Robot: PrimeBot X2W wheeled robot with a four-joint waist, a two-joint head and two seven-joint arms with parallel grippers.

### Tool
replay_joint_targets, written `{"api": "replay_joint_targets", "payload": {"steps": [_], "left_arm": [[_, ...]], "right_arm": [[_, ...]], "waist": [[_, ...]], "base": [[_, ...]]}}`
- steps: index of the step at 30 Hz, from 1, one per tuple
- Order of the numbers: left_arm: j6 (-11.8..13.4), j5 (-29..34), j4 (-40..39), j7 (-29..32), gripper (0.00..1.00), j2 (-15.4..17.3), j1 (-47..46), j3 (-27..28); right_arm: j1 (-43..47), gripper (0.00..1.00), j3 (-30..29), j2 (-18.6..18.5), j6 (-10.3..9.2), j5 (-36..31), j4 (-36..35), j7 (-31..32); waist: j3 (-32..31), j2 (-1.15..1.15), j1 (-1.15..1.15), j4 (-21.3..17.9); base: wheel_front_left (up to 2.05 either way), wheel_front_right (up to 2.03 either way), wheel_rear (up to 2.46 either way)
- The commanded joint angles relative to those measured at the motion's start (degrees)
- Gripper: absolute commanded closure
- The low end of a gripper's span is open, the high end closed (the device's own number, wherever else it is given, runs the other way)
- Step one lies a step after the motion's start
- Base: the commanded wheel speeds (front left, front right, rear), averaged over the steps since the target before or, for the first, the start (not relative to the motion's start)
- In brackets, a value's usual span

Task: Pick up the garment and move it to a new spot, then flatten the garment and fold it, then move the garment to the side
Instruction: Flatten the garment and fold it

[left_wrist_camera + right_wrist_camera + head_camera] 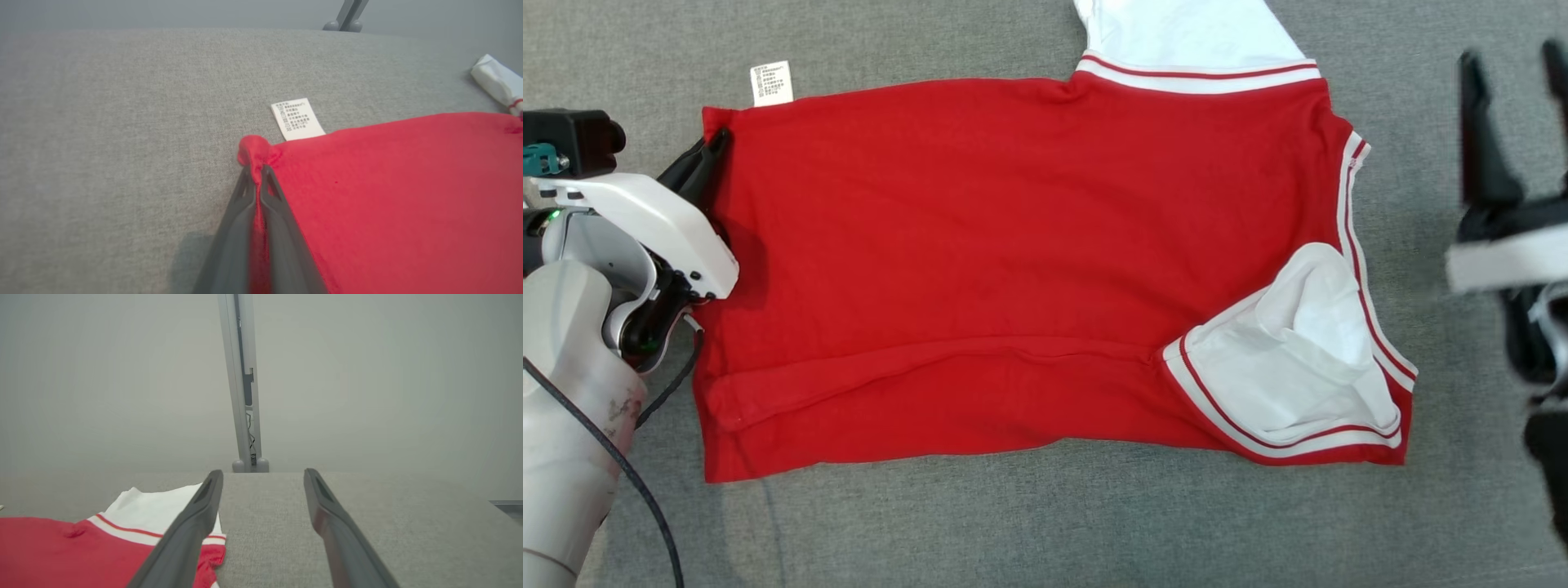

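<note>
While viewed from the head, the garment [1013,269] lies spread on the grey surface [1045,531], with its red body across the middle. One white sleeve [1298,367] is folded onto the red at the lower right. The other sleeve [1184,28] runs off the top edge. A label [771,83] sticks out at the far left corner. The left gripper [715,151] sits at that corner, fingers together on the red edge. The right gripper [1515,122] is blurred and well apart from the garment on the right, its fingers spread with nothing between them.

Left wrist view: the left gripper [256,173] is clamped on a pinch of the garment [408,196]. A small red bunch pokes out past the tips. The label [297,118] lies flat just beside the bunch. A white sleeve [496,83] shows at the right edge.

Right wrist view: the right gripper [263,475] is held wide and empty over the surface [408,522]. The garment [61,555] and its striped sleeve [163,506] lie at the lower left, partly behind one finger. A grey post [243,384] stands beyond the far edge.
</note>
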Motion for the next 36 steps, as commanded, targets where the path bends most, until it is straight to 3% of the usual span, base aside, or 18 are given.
{"api": "replay_joint_targets", "payload": {"steps": [1, 7, 14, 30, 31, 32, 33, 36], "left_arm": [[-0.03, -0.60, -0.14, -0.65, 1.00, 0.25, -1.18, -1.02], [-0.03, -2.11, -0.60, -3.00, 1.00, -1.83, -4.63, -5.50], [-0.04, -3.91, -0.21, -5.18, 1.00, -5.22, -9.11, -10.85], [-0.02, -10.51, 0.74, -6.14, 1.00, -7.24, -14.27, -20.53], [-0.01, -11.09, 0.75, -5.97, 1.00, -7.11, -14.48, -20.98], [0.00, -11.52, 0.69, -6.14, 1.00, -6.89, -14.80, -21.34], [0.00, -12.03, 0.74, -6.31, 1.00, -6.64, -15.16, -21.67], [-0.01, -13.80, 0.81, -6.98, 1.00, -5.99, -15.76, -22.12]], "right_arm": [[-3.99, 0.00, -0.13, -1.97, -0.02, 1.04, 1.97, 1.66], [-18.70, 0.00, 3.99, -7.16, -0.01, 5.32, 12.33, 7.66], [-30.49, 0.00, 15.37, -8.67, -0.02, 9.68, 24.04, 14.61], [-41.28, 0.00, 30.59, -10.68, -0.02, 16.60, 38.41, 22.07], [-41.63, 0.51, 31.55, -10.69, -0.01, 17.08, 38.67, 22.73], [-41.86, 0.70, 32.21, -10.73, -0.01, 17.81, 39.13, 23.40], [-42.09, 1.00, 32.87, -10.72, -0.01, 18.58, 39.42, 24.07], [-43.39, 1.00, 34.27, -11.43, -0.02, 20.69, 38.61, 23.68]], "waist": [[0.45, 0.00, 0.00, 0.73], [2.62, 0.00, 0.00, 5.07], [5.48, 0.00, 0.00, 10.14], [8.00, 0.00, 0.00, 15.29], [8.01, 0.00, 0.00, 15.36], [7.99, 0.00, 0.00, 15.35], [7.99, 0.00, 0.00, 15.30], [7.91, 0.00, 0.00, 14.94]], "base": [[0.00, 0.00, 0.00], [0.00, 0.00, 0.00], [0.00, 0.00, 0.00], [0.00, 0.00, 0.00], [0.00, 0.00, 0.00], [0.00, 0.00, 0.00], [0.00, 0.00, 0.00], [0.00, 0.00, 0.00]]}}
